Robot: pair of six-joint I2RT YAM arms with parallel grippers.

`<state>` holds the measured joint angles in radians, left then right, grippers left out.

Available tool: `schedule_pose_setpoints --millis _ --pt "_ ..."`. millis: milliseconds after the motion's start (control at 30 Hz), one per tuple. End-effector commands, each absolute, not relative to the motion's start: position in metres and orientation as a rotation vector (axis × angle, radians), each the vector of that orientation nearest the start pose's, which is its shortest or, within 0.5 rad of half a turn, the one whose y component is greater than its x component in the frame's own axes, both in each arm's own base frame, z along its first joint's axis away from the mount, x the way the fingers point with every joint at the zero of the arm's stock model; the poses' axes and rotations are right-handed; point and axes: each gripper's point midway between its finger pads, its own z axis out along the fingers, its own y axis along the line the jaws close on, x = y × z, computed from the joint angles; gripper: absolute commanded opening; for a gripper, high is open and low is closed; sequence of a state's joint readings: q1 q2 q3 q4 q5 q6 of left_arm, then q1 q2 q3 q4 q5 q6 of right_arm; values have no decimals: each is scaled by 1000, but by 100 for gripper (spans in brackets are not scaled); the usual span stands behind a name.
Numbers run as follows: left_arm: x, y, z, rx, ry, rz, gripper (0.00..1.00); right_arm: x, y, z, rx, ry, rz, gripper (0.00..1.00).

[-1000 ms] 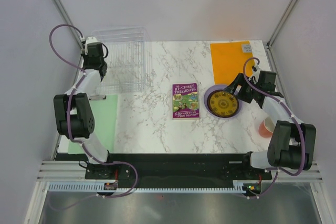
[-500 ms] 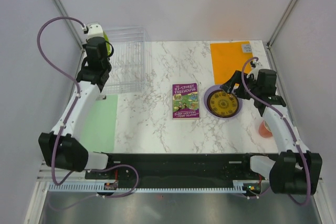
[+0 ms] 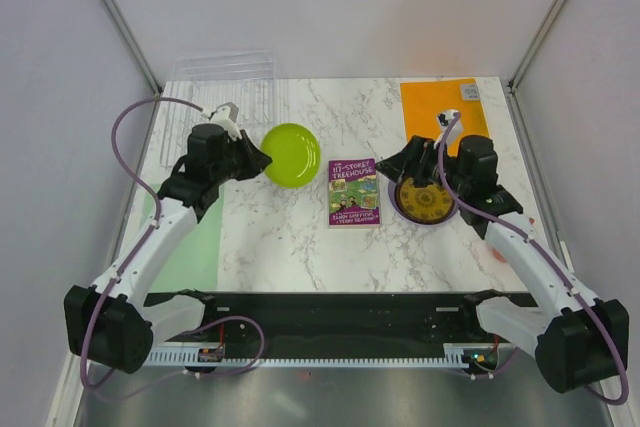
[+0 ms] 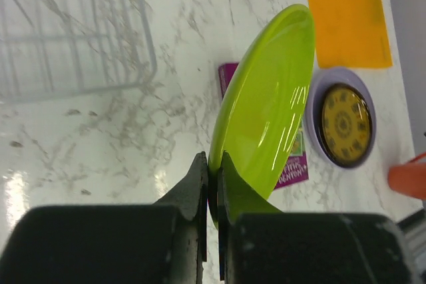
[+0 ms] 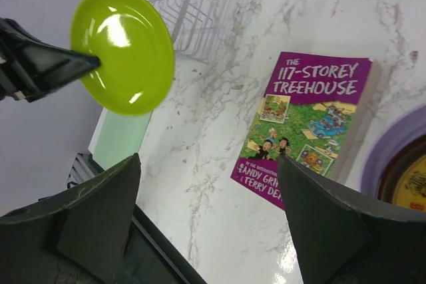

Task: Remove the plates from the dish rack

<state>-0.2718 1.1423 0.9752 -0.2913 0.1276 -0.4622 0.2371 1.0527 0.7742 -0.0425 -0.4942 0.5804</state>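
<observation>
Lime-green plate [image 4: 266,111] — stiff, glossy, probably slippery — hangs pinched at its rim between left fingers [image 4: 195,191]; right fingers [image 5: 100,221] spread.

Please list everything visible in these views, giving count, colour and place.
lime green plate: one, lime green, held by its edge above the table, right of the rack
dish rack: one, clear, far left corner
lavender plate: one, lavender, on the table right of the book
yellow patterned plate: one, yellow with a dark ring around it, in the lavender plate
book: one, purple, table centre
orange mat: one, far right
green mat: one, pale green, near left
cup: one, orange-pink, near right, mostly hidden
table: one, white marble
left gripper: shut on the lime green plate's rim
right gripper: open, above the table, just right of the book
</observation>
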Motion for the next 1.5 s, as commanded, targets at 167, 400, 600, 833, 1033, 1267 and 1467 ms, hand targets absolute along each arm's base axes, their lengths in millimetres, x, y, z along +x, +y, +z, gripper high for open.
schedule_pose_setpoints --millis 167,400,600,833,1033,1267,1467 --pt "304 -208 251 -63 1996 -1007 2 302 231 249 -77 1892 1158 90" --pt "291 -234 257 -2 1978 -1091 2 298 262 230 -107 1927 1212 90" --pt "281 -242 256 15 1969 -1122 2 299 273 225 -135 1930 1252 44" --pt "276 -229 238 -35 1987 -1060 53 304 247 229 -109 1942 1053 0" --pt "279 -197 209 -100 2059 -825 100 319 153 220 130 2011 645 0" --pt "278 -154 191 -169 2049 -579 100 311 60 174 427 2094 482 0" --pt "276 -131 184 -193 2046 -449 100 306 48 134 547 2165 474 0"
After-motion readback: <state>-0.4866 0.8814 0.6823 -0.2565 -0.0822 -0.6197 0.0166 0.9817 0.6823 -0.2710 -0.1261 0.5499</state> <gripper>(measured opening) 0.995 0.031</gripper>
